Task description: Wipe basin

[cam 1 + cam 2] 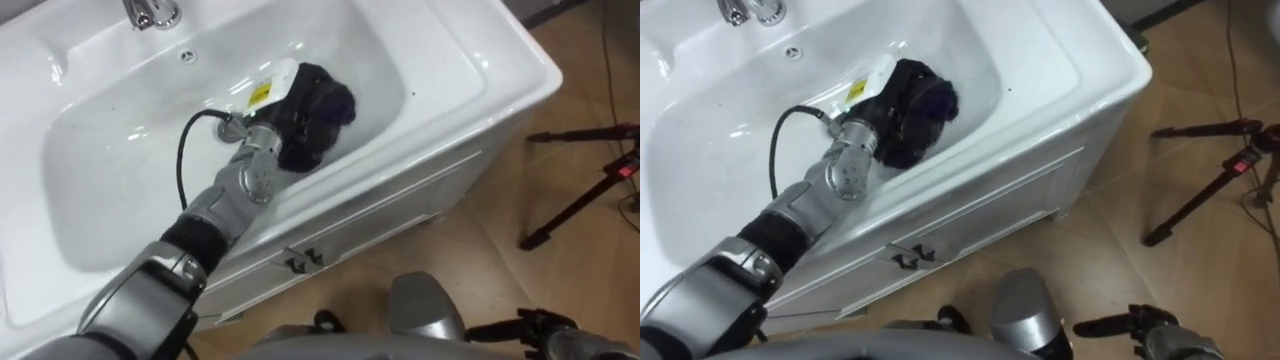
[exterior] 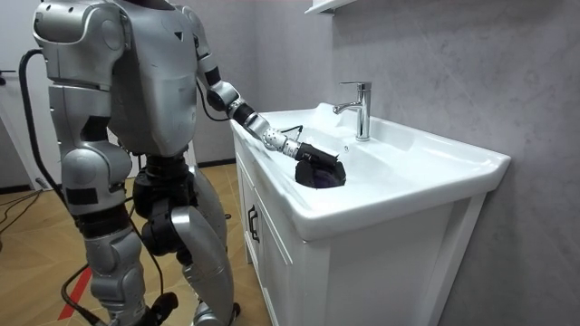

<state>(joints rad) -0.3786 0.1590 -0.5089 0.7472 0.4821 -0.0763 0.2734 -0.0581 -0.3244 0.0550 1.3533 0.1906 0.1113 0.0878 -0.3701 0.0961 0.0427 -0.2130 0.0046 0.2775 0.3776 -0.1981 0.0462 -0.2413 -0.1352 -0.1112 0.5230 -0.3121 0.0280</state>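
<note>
Right hand (image 1: 530, 328) is low by the robot's side, finger state unreadable. Left hand (image 1: 290, 95) sits on the dark cloth (image 1: 335, 105) inside the basin (image 1: 120, 170), against the near wall towards the right end. Its black fingers merge with the cloth, so can't tell flat or clamped. Faucet (image 1: 150, 12) at far edge.

Left robot hand (image 1: 888, 97) rests on cloth (image 1: 930, 108) in basin (image 1: 1065, 62).

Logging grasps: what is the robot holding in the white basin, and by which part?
Its left hand lies on a dark crumpled cloth; grip cannot be told.
</note>
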